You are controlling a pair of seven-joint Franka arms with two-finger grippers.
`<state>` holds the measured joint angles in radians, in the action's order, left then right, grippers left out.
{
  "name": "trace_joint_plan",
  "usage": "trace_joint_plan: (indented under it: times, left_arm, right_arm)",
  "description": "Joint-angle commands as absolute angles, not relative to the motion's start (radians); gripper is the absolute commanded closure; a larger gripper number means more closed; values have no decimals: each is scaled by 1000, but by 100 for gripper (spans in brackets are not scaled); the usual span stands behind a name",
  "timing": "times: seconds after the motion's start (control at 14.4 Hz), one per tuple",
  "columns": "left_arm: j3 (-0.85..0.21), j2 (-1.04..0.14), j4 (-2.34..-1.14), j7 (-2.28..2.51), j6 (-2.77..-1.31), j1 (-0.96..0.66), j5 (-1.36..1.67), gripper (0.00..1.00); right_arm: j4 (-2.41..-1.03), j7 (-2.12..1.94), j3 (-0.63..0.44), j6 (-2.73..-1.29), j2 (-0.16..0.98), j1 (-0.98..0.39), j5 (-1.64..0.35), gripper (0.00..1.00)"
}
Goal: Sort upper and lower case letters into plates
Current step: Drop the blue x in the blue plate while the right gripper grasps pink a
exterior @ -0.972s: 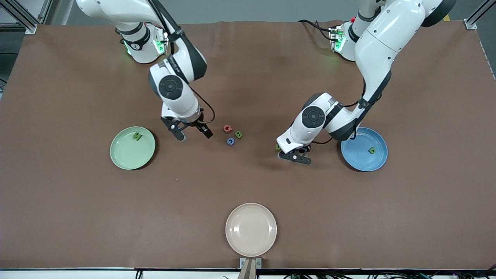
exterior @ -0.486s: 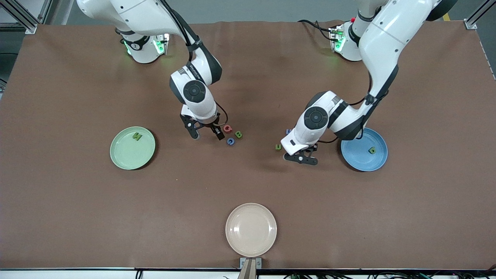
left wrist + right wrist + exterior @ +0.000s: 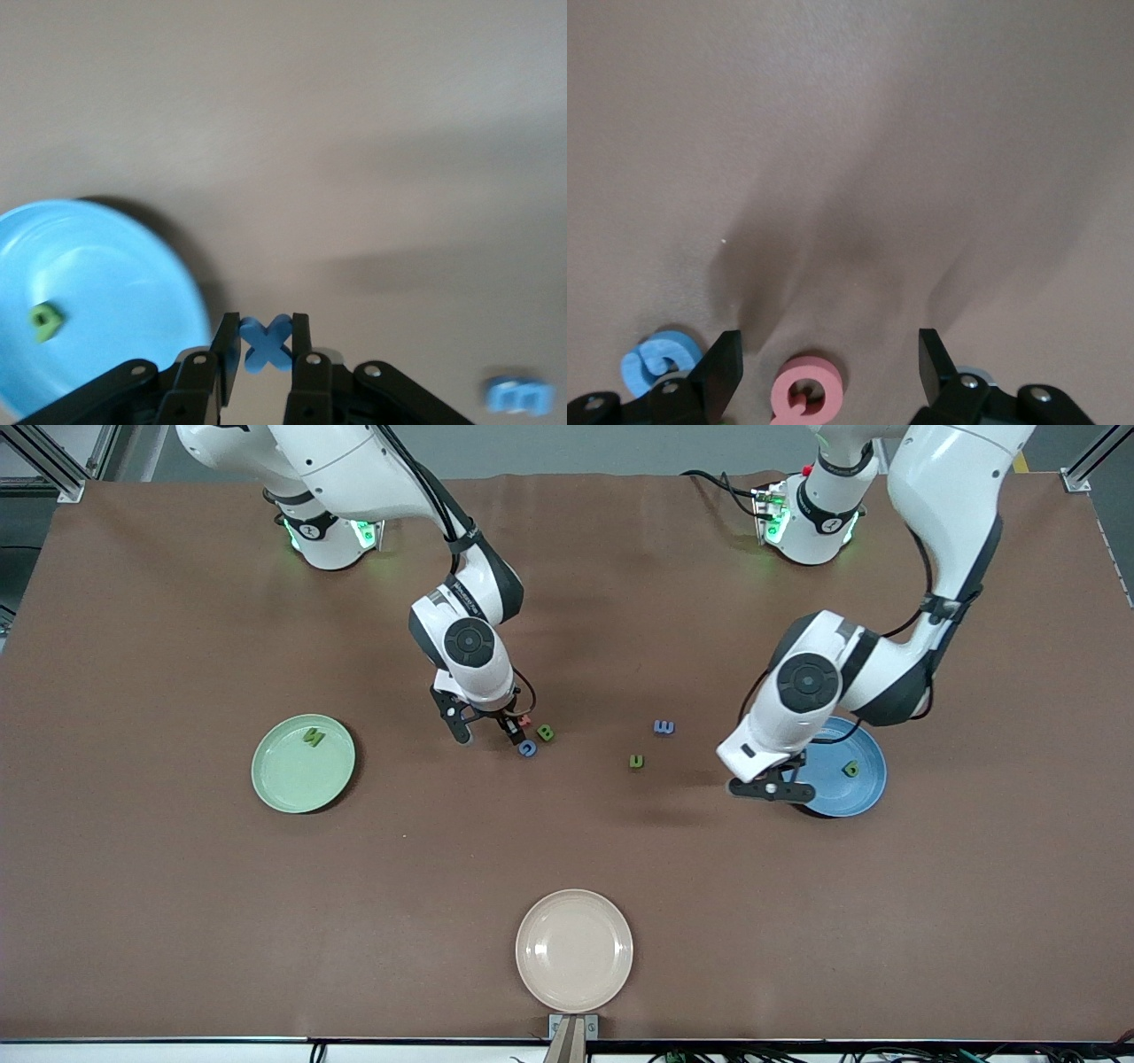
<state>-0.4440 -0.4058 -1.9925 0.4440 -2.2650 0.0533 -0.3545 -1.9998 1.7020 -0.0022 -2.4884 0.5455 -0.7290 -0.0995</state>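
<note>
Nearest, the left gripper (image 3: pixel 769 788) hangs at the blue plate (image 3: pixel 855 793)'s rim, jaws clamped on a blue X (image 3: pixel 266 341); carry it fully over the dish before letting go. Farther, the right gripper (image 3: pixel 486 731) is low over the bench (image 3: pixel 177 886), jaws apart around the red letter (image 3: pixel 804 394), which lies between them; close squarely on it.

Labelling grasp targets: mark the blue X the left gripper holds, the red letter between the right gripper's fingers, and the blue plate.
blue X (image 3: pixel 266 342): left wrist view, centre of the cross.
red letter (image 3: pixel 804 393): right wrist view, on its ring.
blue plate (image 3: pixel 864 784): front view, bare inner surface near the rim.
</note>
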Motion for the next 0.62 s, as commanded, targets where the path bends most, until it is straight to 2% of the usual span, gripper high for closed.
trace_joint_plan:
  times: [0.0,0.21,0.42,0.56]
  left_arm:
    - [-454,-301,-2140,339,-2272,147,-373,100]
    - [-454,-258,-2218,221,-2298,231,-373,100]
    - [-453,-247,-2284,126,-2383,311,-373,100]
    - [-451,-256,-2305,74,-2433,356,-376,100]
  right_arm:
    - [-1983,1738,-15,-2493,561,-752,-103,25]
    - [-1973,1761,-15,-2493,568,-768,-103,31]
    - [-1960,1781,-15,-2494,572,-778,-103,36]
    - [-1957,1781,-15,-2503,575,-779,-103,45]
